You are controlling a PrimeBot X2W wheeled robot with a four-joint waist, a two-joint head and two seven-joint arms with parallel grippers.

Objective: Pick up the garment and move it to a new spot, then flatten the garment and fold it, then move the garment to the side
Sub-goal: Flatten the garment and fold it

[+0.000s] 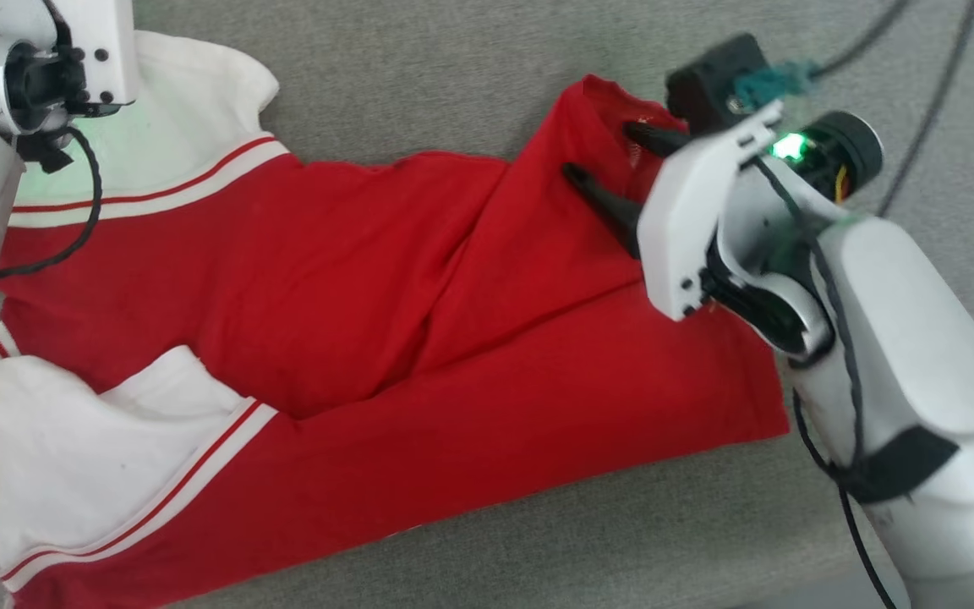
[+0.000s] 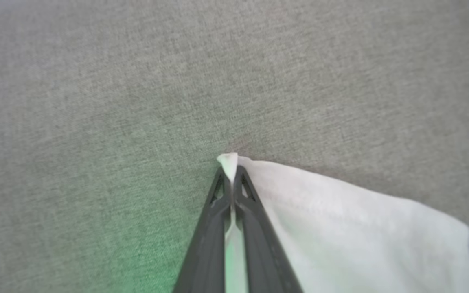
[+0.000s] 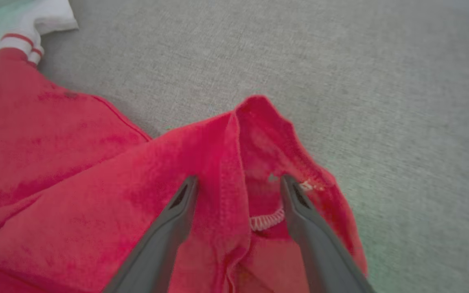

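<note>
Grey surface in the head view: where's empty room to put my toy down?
Two bare patches of grey surface: one along the top, between the upper white sleeve and the fingers of the right gripper; one along the bottom, below the garment. The middle is crowded with the garment, the right side with the right arm.

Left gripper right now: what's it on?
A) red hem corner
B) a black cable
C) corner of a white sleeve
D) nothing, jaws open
C: in the left wrist view the left gripper is shut on the garment, with the tip of the white sleeve corner pinched between its closed fingers.
</note>
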